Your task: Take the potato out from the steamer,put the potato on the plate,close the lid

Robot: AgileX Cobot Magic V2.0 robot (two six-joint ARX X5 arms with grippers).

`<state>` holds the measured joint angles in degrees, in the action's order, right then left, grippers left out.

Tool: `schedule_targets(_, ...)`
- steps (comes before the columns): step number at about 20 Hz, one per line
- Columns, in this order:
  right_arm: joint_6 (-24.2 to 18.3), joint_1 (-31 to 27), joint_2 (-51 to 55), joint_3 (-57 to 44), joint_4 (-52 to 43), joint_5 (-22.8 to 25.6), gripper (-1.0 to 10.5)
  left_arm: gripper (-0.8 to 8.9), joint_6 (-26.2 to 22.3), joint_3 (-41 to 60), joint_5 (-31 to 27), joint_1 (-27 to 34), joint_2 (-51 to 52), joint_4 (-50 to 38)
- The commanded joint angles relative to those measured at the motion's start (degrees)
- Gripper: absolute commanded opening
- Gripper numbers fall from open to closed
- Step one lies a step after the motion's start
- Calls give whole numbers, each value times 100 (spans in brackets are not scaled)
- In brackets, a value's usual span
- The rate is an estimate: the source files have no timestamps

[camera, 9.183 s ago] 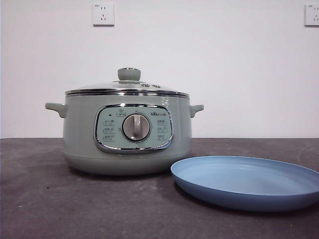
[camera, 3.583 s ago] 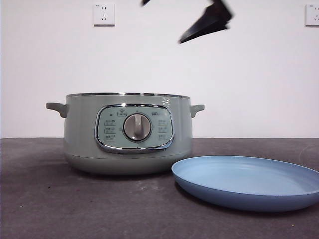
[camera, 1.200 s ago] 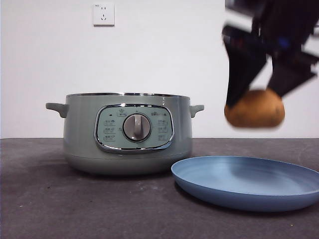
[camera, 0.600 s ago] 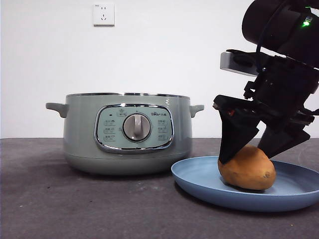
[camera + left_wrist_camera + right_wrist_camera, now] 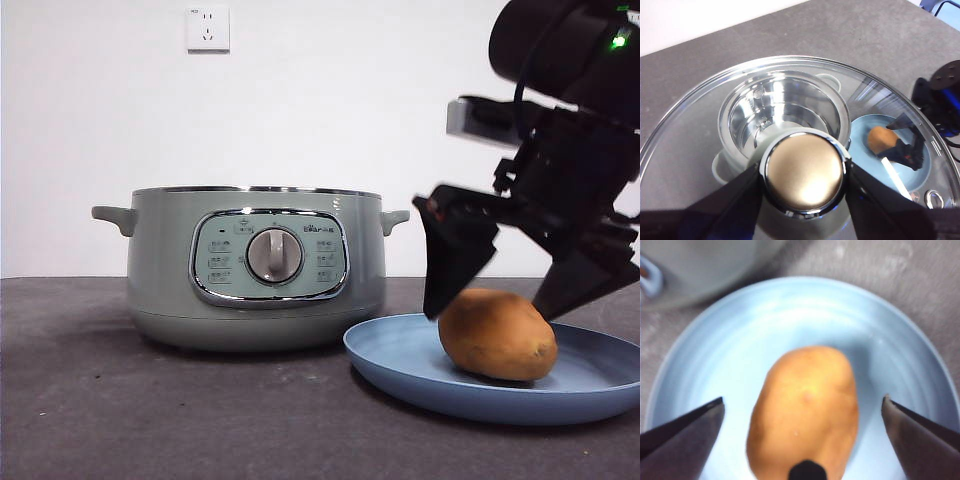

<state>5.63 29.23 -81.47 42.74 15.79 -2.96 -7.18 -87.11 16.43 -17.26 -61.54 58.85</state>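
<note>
The orange-brown potato (image 5: pixel 497 335) lies on the light-blue plate (image 5: pixel 400 365), right of the sage-green steamer (image 5: pixel 255 265), which stands open with no lid. My right gripper (image 5: pixel 490 312) is open just above the potato, one jaw on each side, not touching it. The right wrist view shows the potato (image 5: pixel 807 405) on the plate (image 5: pixel 790 315) between the spread jaws of that gripper (image 5: pixel 802 401). My left gripper (image 5: pixel 802 174) is shut on the knob of the glass lid (image 5: pixel 790 85) and holds it high above the open steamer (image 5: pixel 785 112). The lid is out of the front view.
The dark grey table (image 5: pixel 150 420) runs to a white wall with a socket (image 5: pixel 207 28). The steamer's side handle (image 5: pixel 395 218) points toward the right arm. Through the lid I see the plate (image 5: pixel 860 150) and the right gripper (image 5: pixel 907 145) below.
The right gripper's jaws have spread apart and let go of the potato, which now lies free on the plate. The gripper has come down.
</note>
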Motion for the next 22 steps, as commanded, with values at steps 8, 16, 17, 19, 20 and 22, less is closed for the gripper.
schedule_targets(8,236,-2,2269,-24,540,33,631,-9,-216,-61,31,-455,-1554,-1744)
schedule_targets(16,485,-2,4352,424,1167,52,630,-9,-358,-61,15,-540,-2813,-2605)
schedule_targets(17,485,-2,4459,505,1202,52,629,-9,-361,-61,11,-560,-2924,-2682)
schedule_targets(19,485,-2,4607,658,1366,81,629,-9,-363,-61,9,-603,-3119,-2841)
schedule_targets(20,483,0,4645,713,1447,170,629,-9,-363,-61,7,-608,-3189,-2916)
schedule_targets(22,476,2,4680,743,1530,181,629,-9,-363,-61,4,-610,-3311,-3064)
